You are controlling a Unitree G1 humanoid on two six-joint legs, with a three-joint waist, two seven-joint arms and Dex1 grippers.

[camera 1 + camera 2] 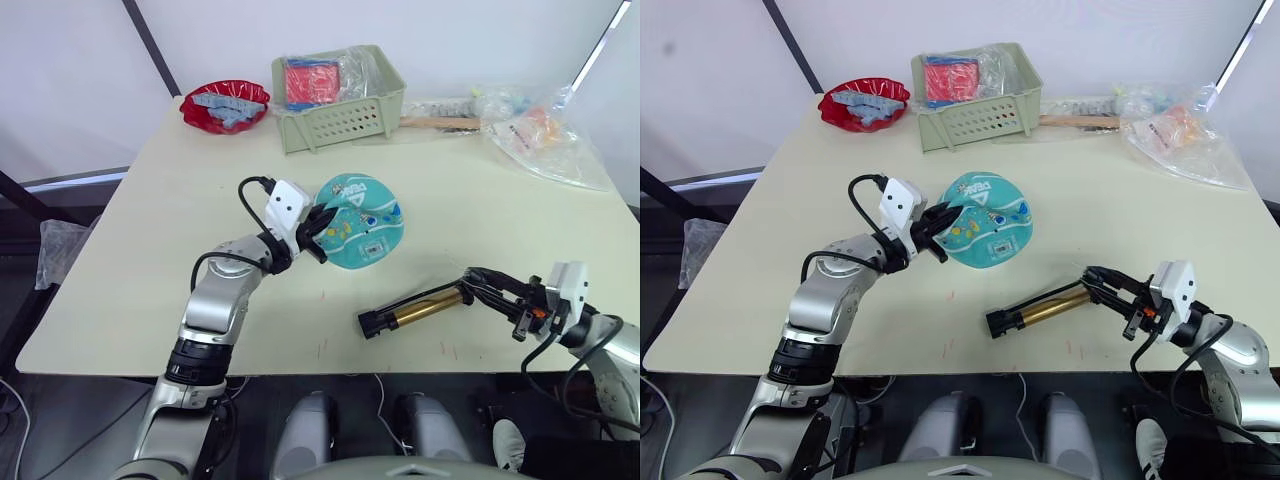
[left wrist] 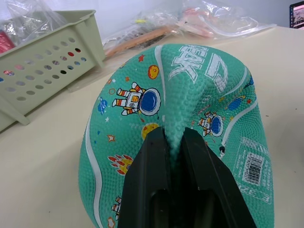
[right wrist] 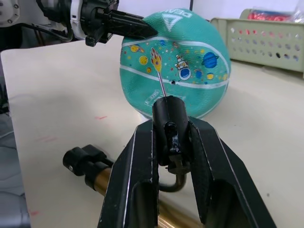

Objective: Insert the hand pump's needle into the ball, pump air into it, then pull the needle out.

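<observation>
The teal ball (image 1: 365,225), partly deflated, lies at the middle of the table. My left gripper (image 1: 318,230) is shut on a raised fold of its skin, and the left wrist view shows the fold pinched between the black fingers (image 2: 147,166). The hand pump (image 1: 415,310), gold barrel and black caps, lies on the table in front of the ball. My right gripper (image 3: 169,124) is shut on the black hose tip. The needle (image 3: 161,85) sticks out of that tip toward the ball and stops well short of the ball's small valve hole (image 3: 173,82).
A green slotted basket (image 1: 340,115) and a red bowl (image 1: 225,105) stand at the back of the table. Clear plastic bags (image 1: 545,130) and a wooden-handled tool (image 1: 440,122) lie at the back right. The table's front edge (image 1: 300,370) runs just below the pump.
</observation>
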